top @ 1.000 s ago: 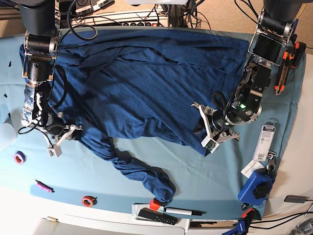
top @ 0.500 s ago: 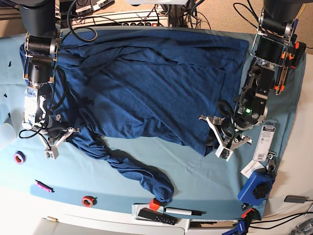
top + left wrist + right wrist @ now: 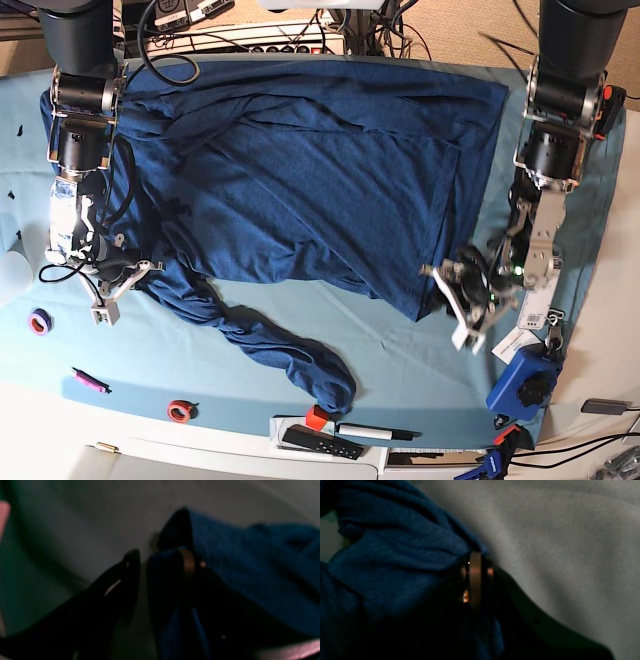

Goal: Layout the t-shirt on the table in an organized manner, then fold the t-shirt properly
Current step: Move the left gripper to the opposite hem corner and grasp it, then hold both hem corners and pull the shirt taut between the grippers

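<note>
1. Spread across the far half of the table (image 3: pixel 300 350): the t-shirt (image 3: pixel 300 170), dark navy, mostly flat, creased along its upper part.
2. Trailing from its near-left part toward the near table edge: a twisted, rope-like tail of the same fabric, ending in a bunched lump just beside a small red block (image 3: pixel 317 417).
3. Right gripper (image 3: pixel 112 285) (at the left of the base view): pinched shut on the t-shirt's near-left part; in the wrist view, fingers (image 3: pixel 475 580) pressed together with navy folds gathered against them, teal cloth to the side.
4. Left gripper (image 3: pixel 462 300) (at the right of the base view): low at the t-shirt's near-right corner, jaws parted; in the blurred wrist view, one dark finger (image 3: pixel 125 580) clear of the fabric, the other finger with cloth draped against it. Cannot tell whether any fabric is truly held there.
5. On the near-left of the table: purple tape ring (image 3: pixel 39 322), pink marker (image 3: pixel 88 380), red tape ring (image 3: pixel 180 410).
6. Along the near edge: black remote (image 3: pixel 320 441) and a pen (image 3: pixel 375 432); at the near-right, a blue device (image 3: pixel 525 380).
</note>
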### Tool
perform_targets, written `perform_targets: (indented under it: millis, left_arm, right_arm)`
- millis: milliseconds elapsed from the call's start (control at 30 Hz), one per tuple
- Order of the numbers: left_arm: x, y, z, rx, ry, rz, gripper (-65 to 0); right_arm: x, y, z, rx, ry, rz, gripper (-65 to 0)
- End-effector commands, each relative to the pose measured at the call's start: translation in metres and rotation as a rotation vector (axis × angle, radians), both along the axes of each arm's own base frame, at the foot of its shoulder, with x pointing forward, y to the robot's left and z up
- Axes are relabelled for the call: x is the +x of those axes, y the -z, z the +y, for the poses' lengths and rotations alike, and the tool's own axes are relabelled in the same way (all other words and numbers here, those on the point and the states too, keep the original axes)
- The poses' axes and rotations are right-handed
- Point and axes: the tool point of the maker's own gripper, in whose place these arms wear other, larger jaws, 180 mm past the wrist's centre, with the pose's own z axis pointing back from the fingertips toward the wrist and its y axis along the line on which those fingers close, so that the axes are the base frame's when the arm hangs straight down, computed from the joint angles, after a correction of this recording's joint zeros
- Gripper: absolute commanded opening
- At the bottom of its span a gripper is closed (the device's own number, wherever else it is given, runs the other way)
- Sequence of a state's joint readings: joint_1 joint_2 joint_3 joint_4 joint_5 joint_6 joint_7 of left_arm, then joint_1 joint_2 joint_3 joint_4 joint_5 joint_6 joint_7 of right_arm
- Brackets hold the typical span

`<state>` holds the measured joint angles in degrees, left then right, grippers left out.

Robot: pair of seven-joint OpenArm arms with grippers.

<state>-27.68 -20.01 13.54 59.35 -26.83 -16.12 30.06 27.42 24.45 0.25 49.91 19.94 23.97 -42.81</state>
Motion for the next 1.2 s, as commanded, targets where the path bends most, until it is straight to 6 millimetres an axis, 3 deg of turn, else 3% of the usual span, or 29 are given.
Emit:
perform_targets:
  millis: [0, 267, 467, 600, 800, 967, 1167]
  left_arm:
    - [0.016, -0.026, 0.001, -0.015, -0.002, -0.073, -40.4]
    - [0.017, -0.031, -0.003, -0.025, 0.006, -0.093, -40.4]
    - [0.002, -0.033, -0.032, -0.158, 0.091, -0.062, -40.4]
    - [-0.002, -0.028, -0.04, -0.162, 0.099, -0.055, -40.4]
    - [-0.006, -0.019, -0.039, -0.136, 0.099, -0.062, -40.4]
    - [0.002, -0.014, -0.022, -0.048, 0.035, -0.089, -40.4]
    - [-0.003, -0.016, -0.036, -0.098, 0.076, -0.081, -40.4]
  right_arm:
    - [0.008, -0.014, -0.008, -0.019, 0.008, -0.026, -65.0]
    - [0.008, -0.014, -0.008, -0.019, 0.008, -0.026, -65.0]
    - [0.007, -0.014, -0.008, -0.019, 0.008, -0.025, -65.0]
    - [0.007, -0.014, -0.008, -0.019, 0.008, -0.025, -65.0]
    - [0.007, -0.014, -0.008, -0.019, 0.008, -0.025, -65.0]
    - [0.007, -0.014, -0.008, -0.019, 0.008, -0.025, -65.0]
    - [0.007, -0.014, -0.008, -0.019, 0.008, -0.025, -65.0]
